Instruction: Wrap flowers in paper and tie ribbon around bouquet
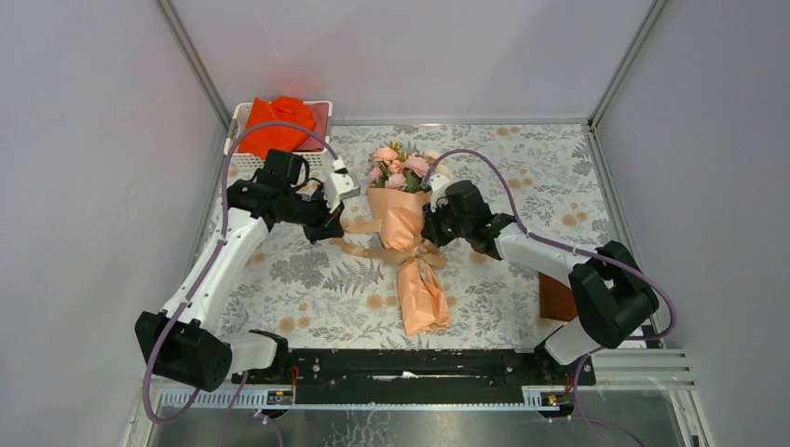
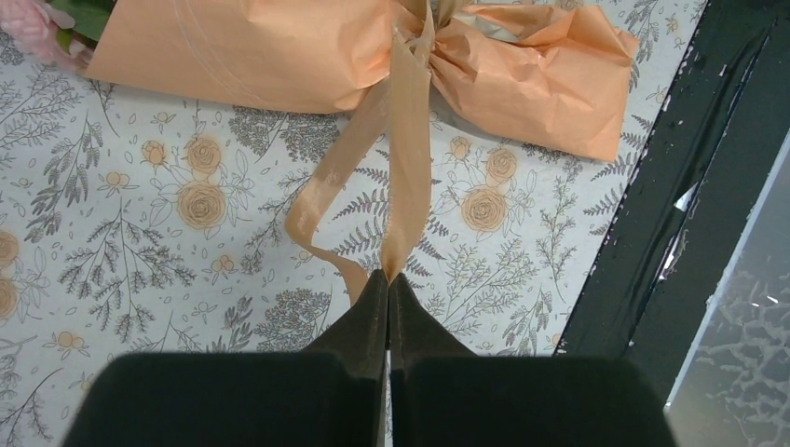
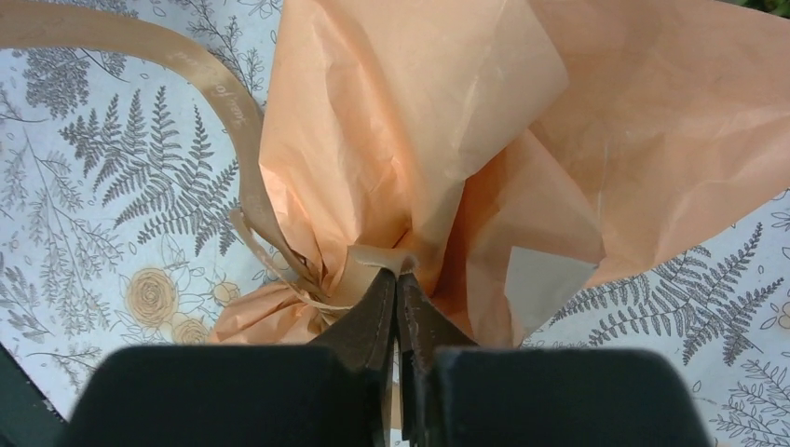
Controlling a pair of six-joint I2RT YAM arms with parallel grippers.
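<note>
On the counter [image 1: 307, 279], in the overhead view, the bouquet [image 1: 415, 270] lay centred, its flowers [image 1: 399, 168] pointing away from the arm bases and the ribbon [image 1: 363, 247] cinched round its waist. The left hand [image 1: 333, 228] sat just left of the bouquet, and the right hand [image 1: 431, 223] was against its right side.

At the left wrist, the left hand [image 2: 388, 279] was clamped on a ribbon [image 2: 410, 158] tail running taut to the knot, with a second tail looping slack beside it.

At the right wrist, the right hand [image 3: 398, 277] appeared pinched together on the ribbon [image 3: 373, 259] at the waist of the paper [image 3: 419, 112].

Recommendation: brace the knot with the right hand and draw the left tail level, away from the bouquet, so as to avoid tearing the paper.
</note>
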